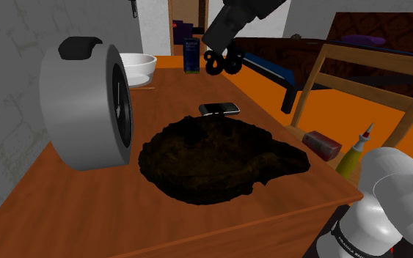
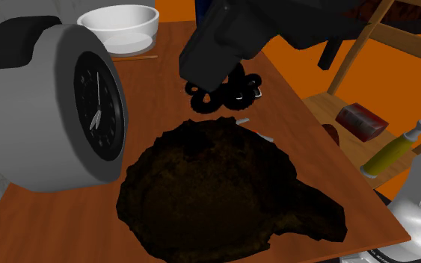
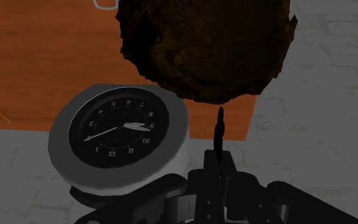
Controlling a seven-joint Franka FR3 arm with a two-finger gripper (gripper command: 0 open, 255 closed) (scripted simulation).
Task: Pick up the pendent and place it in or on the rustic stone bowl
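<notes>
Gripper point(image 1: 221, 56) is up near the far rim of the stone bowl. Its fingers are closed on the pendent point(image 1: 224, 66), a black loopy piece that hangs under them, clear of the wood. In the wrist view the fingers meet low down w/ a thin black bit of it sticking out ahead. Target is the dark, rough-edged stone bowl point(image 1: 212, 157), mid-table & nearer than the gripper. It looks wide & shallow, w/ a tail running to the shoulder view's right. So the step in hand, I judge, is carry, then drop-off.

How to do it well:
- **Aim:** bring the hand toward the near side until the pendent is over the bowl's broad middle, not the ragged far rim & not the thin tail.
- **Phone:** a phone point(image 1: 219, 109) lies just beyond the far rim, approx. under the path, so hold height until past it.
- **Clock:** a big white clock point(image 1: 87, 102) stands upright just beside the bowl on the shoulder view's left. Keep the wrist off it, esp. if rotating.
- **Release:** lower before opening. The pendent looks light & dangly & prob. swings, and dropped from height it could bounce or slide off a shallow dish. Let the swing settle & get the loops touching or nearly touching the bowl's floor. Then open & lift straight up so nothing snags on a finger.
</notes>
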